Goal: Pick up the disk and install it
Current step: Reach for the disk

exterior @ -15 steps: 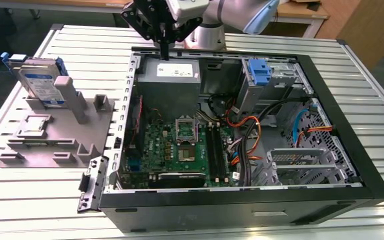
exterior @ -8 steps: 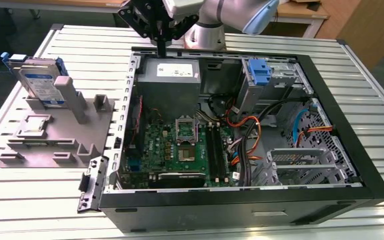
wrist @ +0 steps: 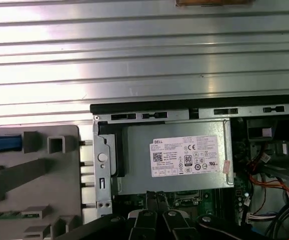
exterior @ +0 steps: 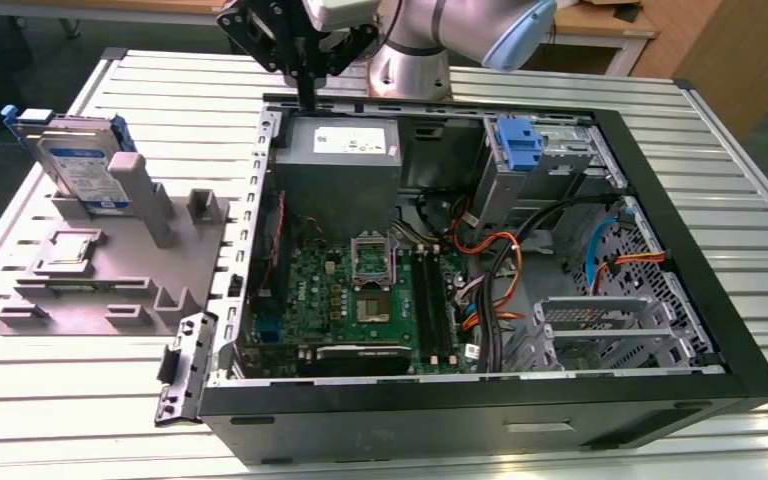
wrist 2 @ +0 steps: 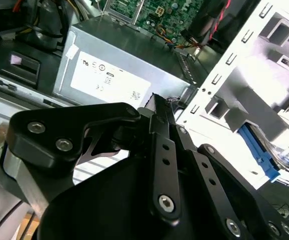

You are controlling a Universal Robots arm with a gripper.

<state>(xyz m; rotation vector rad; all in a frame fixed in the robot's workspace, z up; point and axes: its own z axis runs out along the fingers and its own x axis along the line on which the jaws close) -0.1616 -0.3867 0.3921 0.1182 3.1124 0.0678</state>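
The disk, a silver drive with a blue-and-white label and blue side rails, stands on edge in a slot of the grey holder at the exterior view's left. One blue rail of the disk shows in the first wrist view, and a blue rail in the second wrist view. My gripper hangs over the back edge of the open computer case, above the grey power supply, well to the right of the disk. Its fingers are pressed together with nothing between them.
The open computer case lies on a slatted metal table, with the motherboard, cables and a metal drive cage inside. A bare blue bracket sits in the far bay. A small silver chip rests on the holder.
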